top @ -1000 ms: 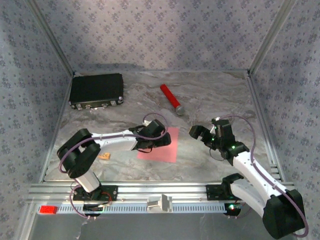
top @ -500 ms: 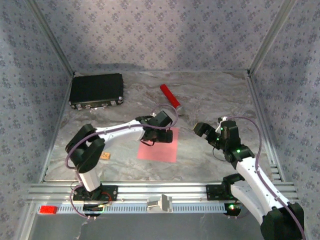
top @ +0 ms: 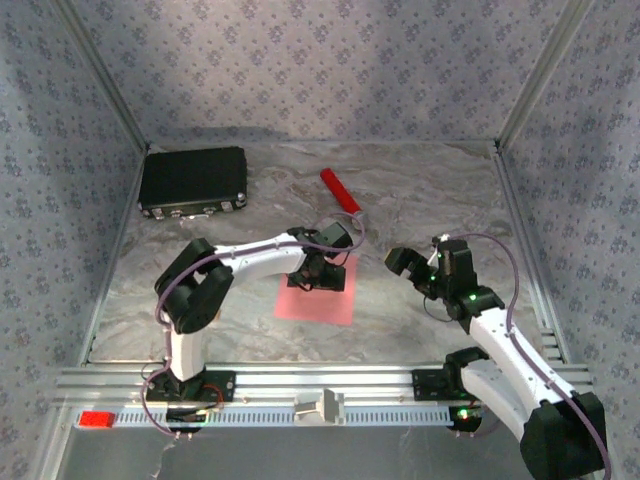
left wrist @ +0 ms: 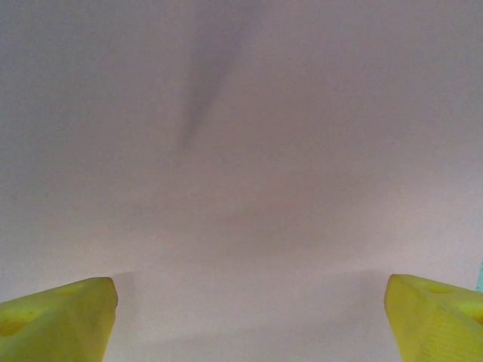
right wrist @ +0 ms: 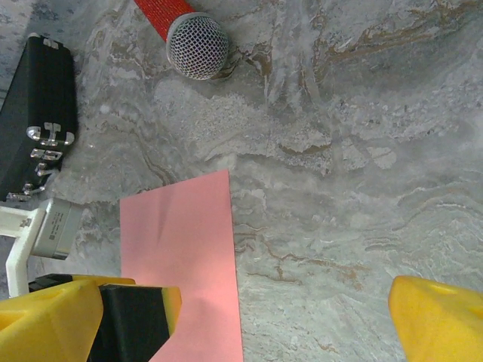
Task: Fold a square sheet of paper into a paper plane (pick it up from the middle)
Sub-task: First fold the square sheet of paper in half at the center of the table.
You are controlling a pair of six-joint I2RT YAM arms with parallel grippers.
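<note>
The left gripper [top: 319, 279] is wide open, with the square sheet of paper [top: 316, 305] right under it. The right gripper [top: 401, 262] is open too.

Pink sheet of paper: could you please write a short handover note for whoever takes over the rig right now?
Left gripper: open, holding nothing, close above the far part of the pink sheet; whether it touches the paper cannot be told.
Right gripper: open, empty, above the bare table just right of the sheet.
Sheet: flat on the table in front of both arms, square, no fold visible.
Done: only the approach; the sheet is not picked up.
Left: pinch the sheet at its middle, lift it, then make all the folds.
</note>
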